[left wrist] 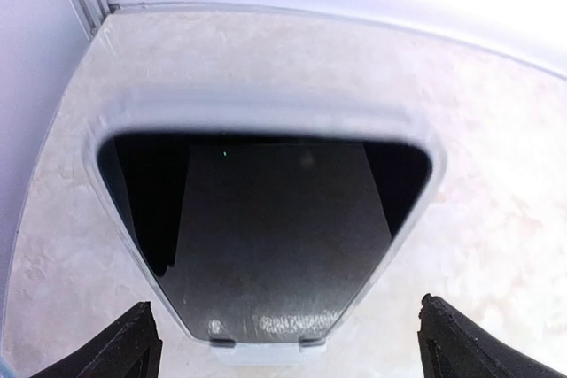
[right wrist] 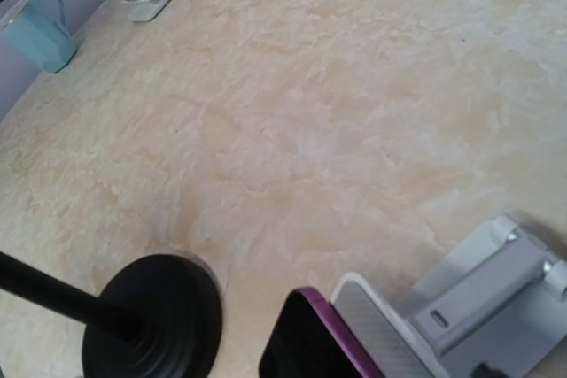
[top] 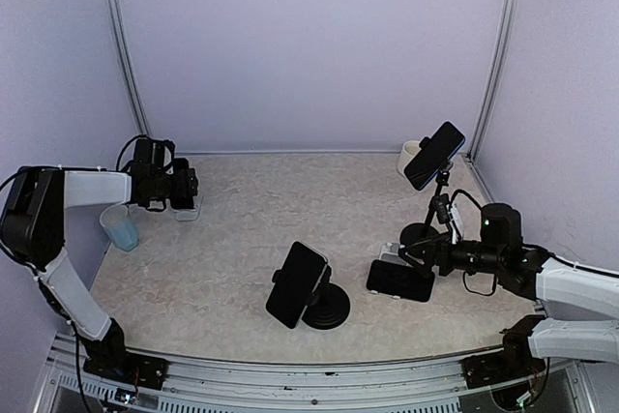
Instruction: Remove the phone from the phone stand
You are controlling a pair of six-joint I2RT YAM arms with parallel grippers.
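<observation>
Left hand (left wrist: 288, 350): jaws wide, one either side of the phone (left wrist: 266, 236), not touching it. The phone sits in its white stand (left wrist: 266, 108) at the left edge of the tabletop (left wrist: 496, 130) in the top view. Right hand (top: 418, 256): beside a second phone (top: 399, 280), lower right. You cannot tell its opening. Judgement: approach done; you have the grasp and lift left to do.

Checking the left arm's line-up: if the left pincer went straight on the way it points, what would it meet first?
The phone, its dark screen filling the left wrist view dead ahead, between the fingertips of the open left pincer. It looks very near, though depth is unclear.
</observation>
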